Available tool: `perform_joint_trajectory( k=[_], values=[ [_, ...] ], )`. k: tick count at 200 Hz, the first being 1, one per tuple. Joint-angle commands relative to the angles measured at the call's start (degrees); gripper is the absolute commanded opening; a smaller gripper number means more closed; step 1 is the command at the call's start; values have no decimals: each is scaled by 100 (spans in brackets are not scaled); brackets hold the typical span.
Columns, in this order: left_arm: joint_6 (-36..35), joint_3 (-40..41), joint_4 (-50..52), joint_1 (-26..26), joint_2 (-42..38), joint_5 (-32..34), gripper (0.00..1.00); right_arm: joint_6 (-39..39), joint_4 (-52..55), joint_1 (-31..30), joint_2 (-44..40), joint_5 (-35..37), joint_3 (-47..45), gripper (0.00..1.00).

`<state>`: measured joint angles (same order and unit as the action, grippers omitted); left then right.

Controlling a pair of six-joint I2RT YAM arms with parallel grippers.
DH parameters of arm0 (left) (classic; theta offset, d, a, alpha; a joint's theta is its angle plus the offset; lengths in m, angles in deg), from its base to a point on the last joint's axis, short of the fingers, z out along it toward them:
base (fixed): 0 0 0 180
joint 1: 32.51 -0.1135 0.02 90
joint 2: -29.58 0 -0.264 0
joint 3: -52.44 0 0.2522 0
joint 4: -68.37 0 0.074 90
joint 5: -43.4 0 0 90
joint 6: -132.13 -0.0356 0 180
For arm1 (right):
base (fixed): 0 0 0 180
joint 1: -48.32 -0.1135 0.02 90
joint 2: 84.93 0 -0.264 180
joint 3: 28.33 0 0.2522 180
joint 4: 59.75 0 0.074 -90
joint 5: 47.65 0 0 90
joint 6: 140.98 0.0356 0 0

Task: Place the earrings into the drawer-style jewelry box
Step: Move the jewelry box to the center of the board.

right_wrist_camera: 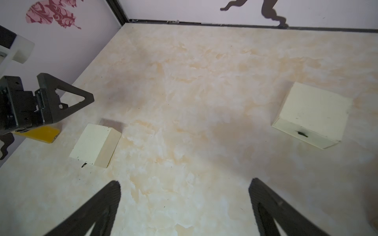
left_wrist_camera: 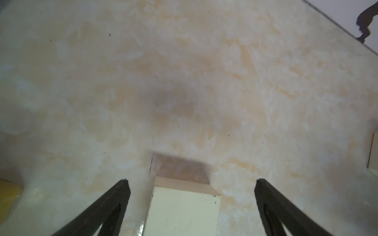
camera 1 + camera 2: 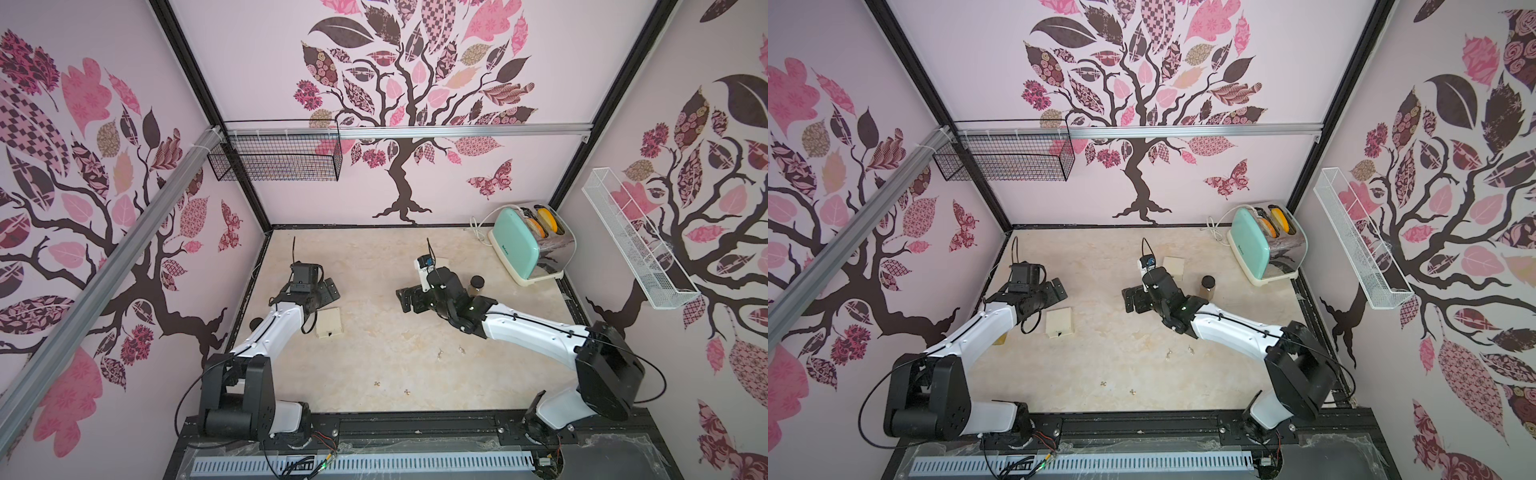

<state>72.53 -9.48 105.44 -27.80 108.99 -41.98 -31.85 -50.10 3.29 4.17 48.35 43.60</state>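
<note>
Top views, layout: two cream drawer boxes stand on the bench (image 3: 374,257). The near box (image 3: 329,323) sits beside my left forearm, its pull facing my bases; the far box (image 3: 1173,268) sits beyond my right wrist.
Left fingers (image 3: 330,289): spread wide, empty, hovering just past the near box's back edge. The left wrist view frames that box top between them; I see no contact.
Right fingers (image 3: 405,300): spread wide, empty, over bare bench between the two boxes; the right wrist view shows both boxes.
Drawers: both look shut.
Reason for pose: I judge that a drawer must be pulled out before anything can go in, so my arms stand at the boxes, not at the jewelry.
Earrings (image 3: 461,351): four tiny pieces, loose on the bench, none in a box.
Silvery pair (image 3: 1169,353): near my right forearm, on the base side of my right fingers, well apart from them.
Golden pair (image 3: 1103,382): nearer the front edge, between my two bases, well apart from both sets of fingers.
Wrist views: neither shows an earring.
Jar (image 3: 476,284): upright just beside my right wrist; not part of the job.
</note>
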Motion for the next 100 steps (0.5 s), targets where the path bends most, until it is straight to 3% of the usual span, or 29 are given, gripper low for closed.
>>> perform_joint_trajectory(
  k=[1,44,100],
  values=[
    [367,112,304,-44,-64,-348,98,-22,24,-5,112,-343,300,100],
    [762,586,140,-24,-38,-928,98,-94,0,12,314,-334,290,100],
    [907,785,-178,278,1,-1131,98,-87,-34,21,402,-353,221,100]
  ],
)
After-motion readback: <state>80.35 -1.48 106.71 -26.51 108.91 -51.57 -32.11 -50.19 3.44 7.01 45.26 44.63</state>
